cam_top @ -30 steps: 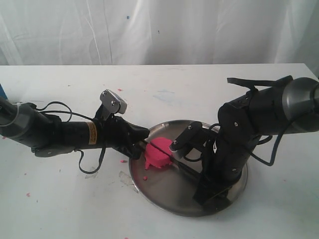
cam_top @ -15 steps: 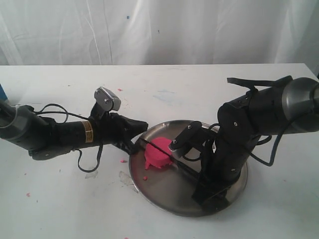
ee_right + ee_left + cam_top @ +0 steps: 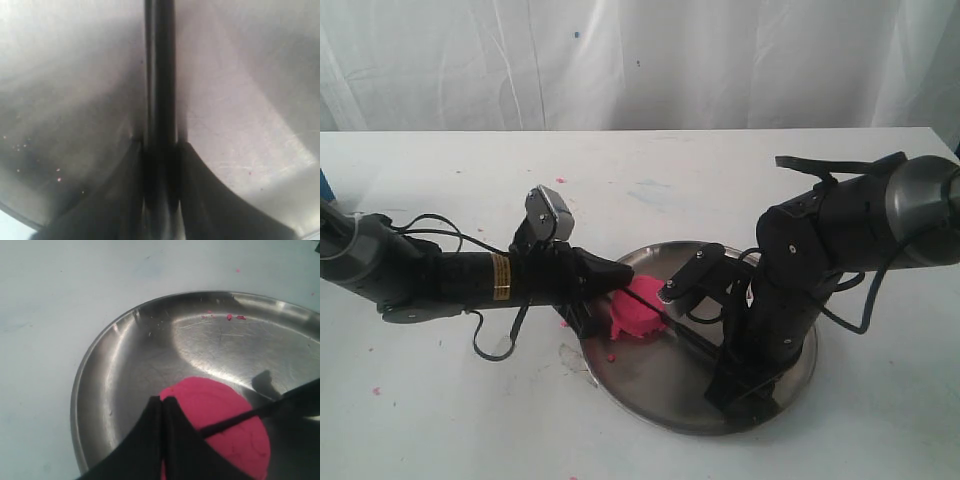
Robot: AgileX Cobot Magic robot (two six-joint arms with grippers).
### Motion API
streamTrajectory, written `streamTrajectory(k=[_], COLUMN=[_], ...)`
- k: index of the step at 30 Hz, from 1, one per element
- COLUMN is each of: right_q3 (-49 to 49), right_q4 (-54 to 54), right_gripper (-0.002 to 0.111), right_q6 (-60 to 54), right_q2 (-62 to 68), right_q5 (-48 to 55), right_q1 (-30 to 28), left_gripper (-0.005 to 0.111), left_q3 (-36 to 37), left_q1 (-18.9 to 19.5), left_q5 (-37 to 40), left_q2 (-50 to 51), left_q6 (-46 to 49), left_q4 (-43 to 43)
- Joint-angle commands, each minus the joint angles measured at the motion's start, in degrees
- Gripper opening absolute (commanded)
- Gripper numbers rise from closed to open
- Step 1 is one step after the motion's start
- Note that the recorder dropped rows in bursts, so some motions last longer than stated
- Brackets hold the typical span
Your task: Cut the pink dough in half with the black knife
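The pink dough (image 3: pixel 636 314) (image 3: pixel 230 415) is one round lump lying in the left part of the steel plate (image 3: pixel 650 390) (image 3: pixel 130 365). The black knife (image 3: pixel 672 325) (image 3: pixel 235 418) (image 3: pixel 160 70) lies across the top of the dough, its blade pressed into it. My right gripper (image 3: pixel 720 372) (image 3: pixel 161 147) is shut on the knife's handle over the plate's right half. My left gripper (image 3: pixel 622 273) (image 3: pixel 164 401) is shut with nothing held, its tips touching the dough's left edge.
Small pink crumbs (image 3: pixel 563 324) lie on the white table (image 3: pixel 440 400) around the plate, and a few sit inside the plate (image 3: pixel 230 317). A white curtain (image 3: pixel 640 60) hangs behind the table.
My left gripper drew back to the left from the dough, then came forward again and now touches the dough's edge. The right arm and knife have barely moved.
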Motion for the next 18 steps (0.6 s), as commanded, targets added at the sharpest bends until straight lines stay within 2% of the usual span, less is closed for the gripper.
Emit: streamTrajectory(k=[1,11,14,18], right_q3=[0.0,0.0,0.0,0.0], right_q4=[0.4,0.4,0.4,0.4], right_gripper=[0.000,0.000,0.000,0.000], right_q6=[0.3,0.3,0.3,0.3], right_q2=[0.2,0.2,0.2,0.2], right_q5=[0.0,0.2,0.2,0.2], right_q1=[0.0,0.0,0.0,0.0], left_gripper=[0.000,0.000,0.000,0.000], left_q3=[1.4,2.1,2.1,2.1], left_q1=[-0.4,-0.4,-0.4,-0.4], left_q5=[0.4,2.7,9.7,11.0], left_q2=[-0.3,-0.3,-0.2,-0.2], left_q6=[-0.2,-0.1,-0.1,-0.1], left_q4=[-2.1,-3.8,-3.8,-3.8])
